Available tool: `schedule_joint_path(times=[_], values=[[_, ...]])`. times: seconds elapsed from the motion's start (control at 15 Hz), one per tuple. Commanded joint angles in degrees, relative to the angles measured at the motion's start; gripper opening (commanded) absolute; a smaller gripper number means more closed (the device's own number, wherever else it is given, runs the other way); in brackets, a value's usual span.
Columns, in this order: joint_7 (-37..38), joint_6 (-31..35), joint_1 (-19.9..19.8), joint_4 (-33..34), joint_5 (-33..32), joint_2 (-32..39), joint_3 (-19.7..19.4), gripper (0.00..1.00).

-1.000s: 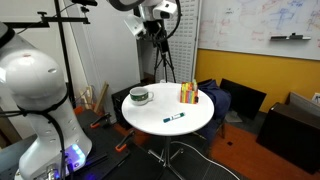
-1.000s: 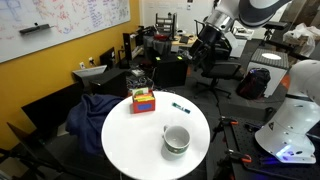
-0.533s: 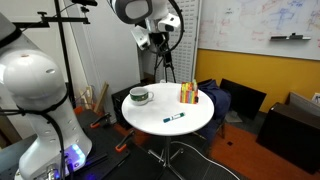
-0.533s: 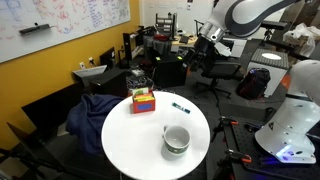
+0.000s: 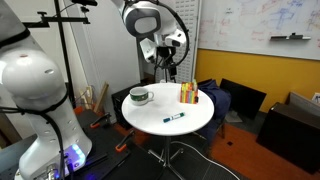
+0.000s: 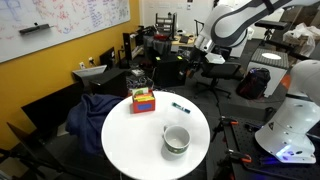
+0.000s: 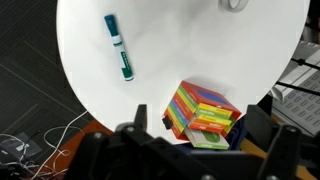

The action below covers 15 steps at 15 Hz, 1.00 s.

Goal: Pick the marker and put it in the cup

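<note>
The arm's glossy white, rounded base housing (image 5: 35, 95) was bulky and smooth, with a blue-violet glow (image 5: 70, 155) low on its side in both exterior views. The white shell-like upper links (image 6: 245, 15) were separated by dark grey joint bands. The wrist end carried a matt black, angular gripper (image 5: 168, 68). In the wrist view its dark grey fingers (image 7: 133, 135) were blurred. Screws and markings could be made out.

Place: a robotics lab in an office space was indicated.
Walls: written-on whiteboards (image 6: 60, 20) were mounted above yellow paint.
Furniture: office chairs (image 6: 212, 72) were crowded behind a round white table (image 6: 125, 140).
Floor: loose cables (image 7: 30, 150) were left lying.
</note>
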Motion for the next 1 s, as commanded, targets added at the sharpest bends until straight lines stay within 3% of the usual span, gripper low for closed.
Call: schedule_joint_path(times=[0.0, 0.4, 0.47, 0.93], values=[[-3.56, 3.74, -0.35, 3.19, 2.24, 6.10, -0.42, 1.00], [-9.72, 7.04, 0.92, 7.18, 5.87, 13.04, -1.84, 1.00], [-6.52, 6.21, -0.14, 4.69, 3.24, 10.06, -0.99, 1.00], [-7.84, 6.22, -0.04, 6.49, 4.14, 12.47, -1.12, 1.00]])
